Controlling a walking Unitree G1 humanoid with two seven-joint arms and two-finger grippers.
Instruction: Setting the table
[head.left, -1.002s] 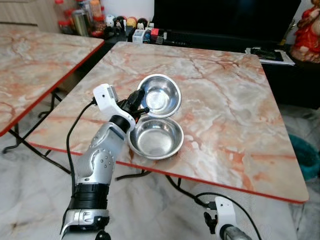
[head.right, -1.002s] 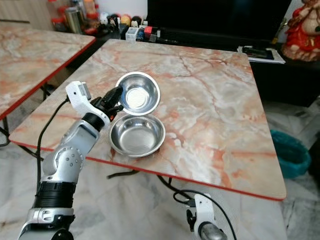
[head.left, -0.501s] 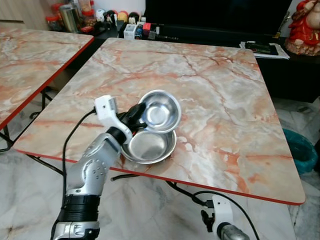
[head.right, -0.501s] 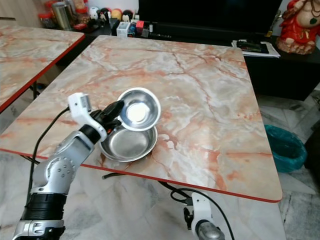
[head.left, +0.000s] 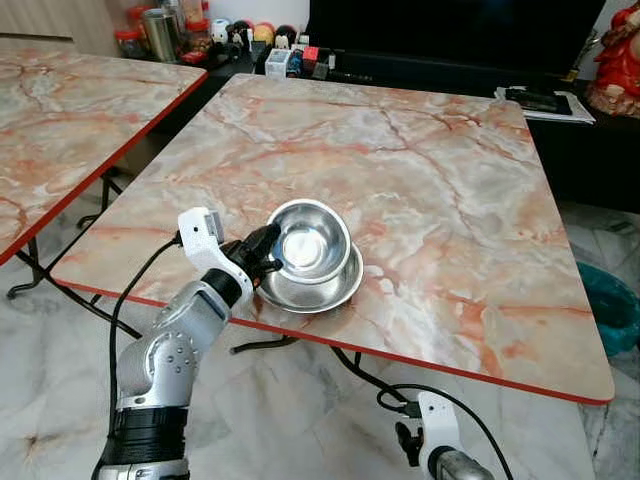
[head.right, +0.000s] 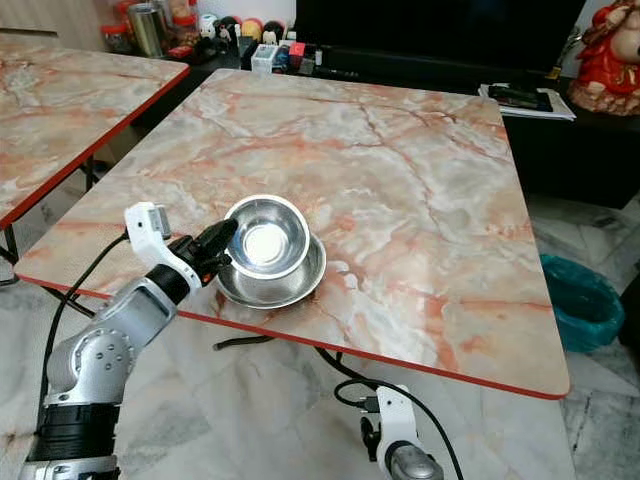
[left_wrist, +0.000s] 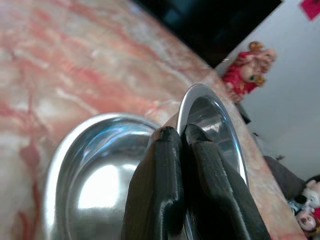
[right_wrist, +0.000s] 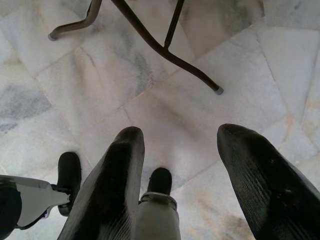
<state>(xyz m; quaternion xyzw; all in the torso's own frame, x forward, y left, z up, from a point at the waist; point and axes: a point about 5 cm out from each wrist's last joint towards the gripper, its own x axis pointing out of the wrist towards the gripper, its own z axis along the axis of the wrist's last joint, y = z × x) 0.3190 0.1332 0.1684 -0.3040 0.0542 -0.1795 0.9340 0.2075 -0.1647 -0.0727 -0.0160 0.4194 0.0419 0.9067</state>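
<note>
Your left gripper (head.left: 268, 251) sits just left of centre in the left eye view, at the near edge of the marble table (head.left: 420, 170), with its two black fingers (left_wrist: 162, 185) pressed together on the rim of the upper steel bowl (head.left: 308, 241); the left wrist view shows the fingers pinching that rim, one inside and one outside the wall. The upper bowl is tilted, its open side facing up and toward the camera, and it is held above the lower steel bowl (head.left: 330, 290), which sits flat on the tabletop close to the red-trimmed front edge. Together the two bowls are in the centre-left of the frame, at the near left part of the table. Your silver left arm (head.left: 170, 350) rises from the lower left of the frame to reach them, with a black cable looping beside it. Your right gripper (right_wrist: 180, 165) hangs idle below the table, seen at the bottom centre of the left eye view; in the right wrist view its fingers stand wide apart over the pale tiled floor (right_wrist: 150, 100), holding nothing, with a black table leg (right_wrist: 165, 47) crossing above. A second marble table (head.left: 70, 110) fills the upper left of the frame, and a teal bin (head.left: 615, 305) shows at the right edge.
</note>
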